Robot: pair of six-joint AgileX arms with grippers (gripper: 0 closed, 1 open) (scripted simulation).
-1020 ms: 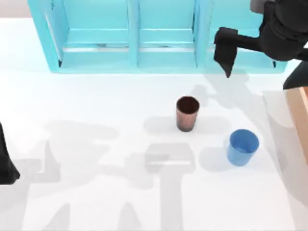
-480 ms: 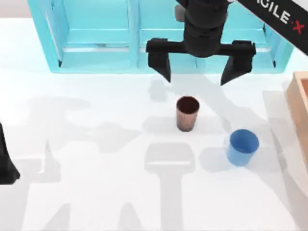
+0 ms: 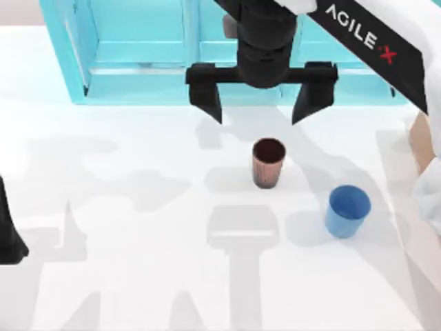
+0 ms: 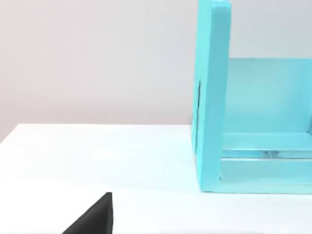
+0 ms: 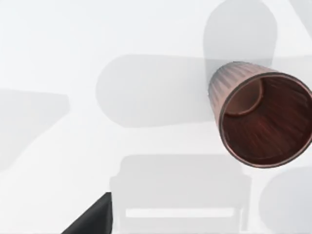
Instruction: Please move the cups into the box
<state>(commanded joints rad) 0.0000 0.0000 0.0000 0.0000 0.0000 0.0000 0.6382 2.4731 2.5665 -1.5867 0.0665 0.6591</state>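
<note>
The right gripper hangs over the far middle of the desk, in front of the turquoise shelf unit along the far edge; its two dark fingers are spread wide and grasp nothing. The reddish-brown ribbed cup stands upright near the middle of the desk, just nearer than the gripper and apart from it; the right wrist view looks down into its dark inside. The blue cup stands upright toward the desk's right edge, near the brown one but apart. The tan box shows as a sliver at the right edge. The left arm is parked at the desk's left edge; whether its gripper is clenched or released cannot be told.
</note>
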